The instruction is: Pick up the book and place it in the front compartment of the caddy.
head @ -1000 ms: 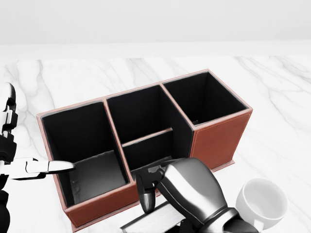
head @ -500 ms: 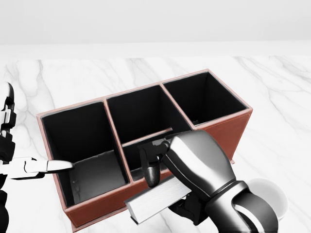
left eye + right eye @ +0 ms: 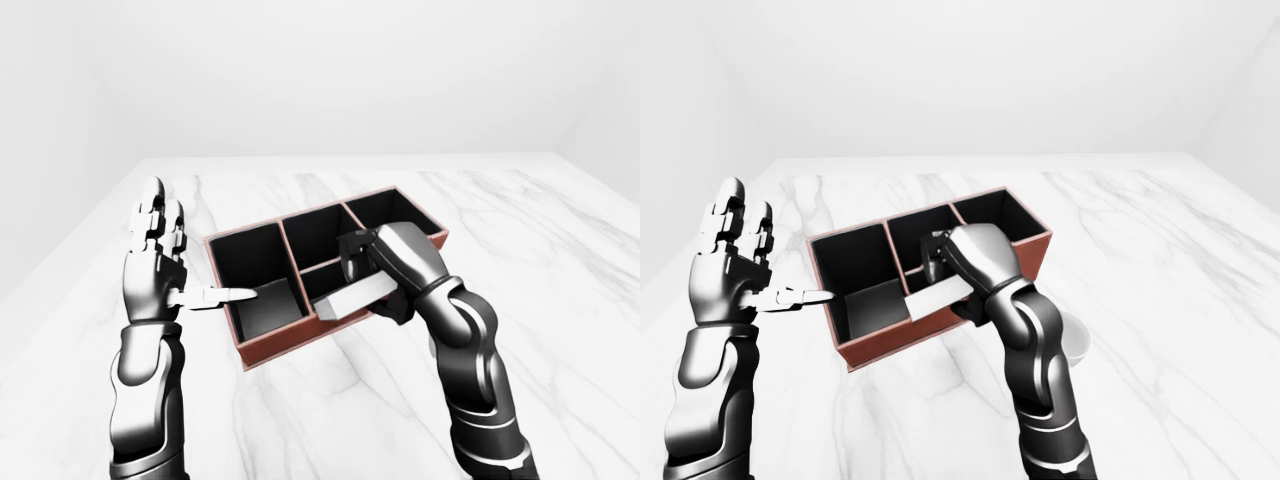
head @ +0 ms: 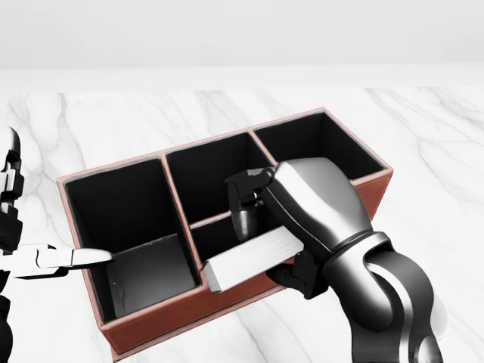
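The caddy (image 4: 155,319) is red-brown with black insides, set slantwise on the marble. It has a left bay, a right bay, and a middle bay split by a low divider. My right hand (image 4: 266,252) is shut on the grey-white book (image 4: 236,269). It holds the book flat and slightly tilted over the lower middle compartment, with the book's left end above the caddy's lower wall. My left hand (image 3: 178,272) is open with fingers upright, just left of the caddy. Its thumb (image 4: 76,259) points at the left bay's rim.
A white mug (image 3: 1077,342) stands on the white marble table (image 4: 431,121) right of the caddy, mostly behind my right forearm. The left bay is empty, with a dark grey floor. A plain white wall runs along the top.
My right hand has carried the book up the head view, from the bottom edge to over the caddy's lower middle compartment. My arm now hides the mug there. The left hand has barely moved.
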Tool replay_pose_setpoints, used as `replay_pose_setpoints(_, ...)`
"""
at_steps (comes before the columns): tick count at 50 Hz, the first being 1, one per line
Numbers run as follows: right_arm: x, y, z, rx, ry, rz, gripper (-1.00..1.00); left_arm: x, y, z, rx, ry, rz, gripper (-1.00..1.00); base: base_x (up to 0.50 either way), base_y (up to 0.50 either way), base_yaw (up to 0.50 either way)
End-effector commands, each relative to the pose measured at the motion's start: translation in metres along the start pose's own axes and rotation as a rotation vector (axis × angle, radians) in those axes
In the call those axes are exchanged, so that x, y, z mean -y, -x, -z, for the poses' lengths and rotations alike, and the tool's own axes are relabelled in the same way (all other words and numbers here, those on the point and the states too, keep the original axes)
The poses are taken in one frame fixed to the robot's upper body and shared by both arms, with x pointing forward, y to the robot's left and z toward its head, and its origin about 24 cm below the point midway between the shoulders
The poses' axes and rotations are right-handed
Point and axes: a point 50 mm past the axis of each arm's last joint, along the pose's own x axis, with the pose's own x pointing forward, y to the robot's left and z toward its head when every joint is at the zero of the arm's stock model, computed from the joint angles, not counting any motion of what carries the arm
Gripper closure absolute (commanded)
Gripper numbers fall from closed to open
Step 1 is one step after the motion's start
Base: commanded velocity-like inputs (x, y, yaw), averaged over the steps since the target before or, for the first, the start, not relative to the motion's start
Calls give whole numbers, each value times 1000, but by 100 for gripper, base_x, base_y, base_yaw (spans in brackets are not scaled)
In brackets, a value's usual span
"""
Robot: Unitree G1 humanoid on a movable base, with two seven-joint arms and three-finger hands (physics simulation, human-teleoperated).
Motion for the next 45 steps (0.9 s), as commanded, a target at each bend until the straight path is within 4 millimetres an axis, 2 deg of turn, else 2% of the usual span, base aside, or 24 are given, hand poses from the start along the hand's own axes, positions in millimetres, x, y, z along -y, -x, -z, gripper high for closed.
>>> replay_pose_setpoints(1,12,-13,4,-6,1,61,100,-1,0,1,-3,1,-2,-100,0,0,0)
replay_pose_setpoints(25,7,-36,10,-29,-5,65,100,-2,-1,0,-2,1,-5,-100,0,0,0)
replay_pose_setpoints(45,15,-61,8,-32,1,87,100,-2,-1,1,-5,2,-6,-100,0,0,0)
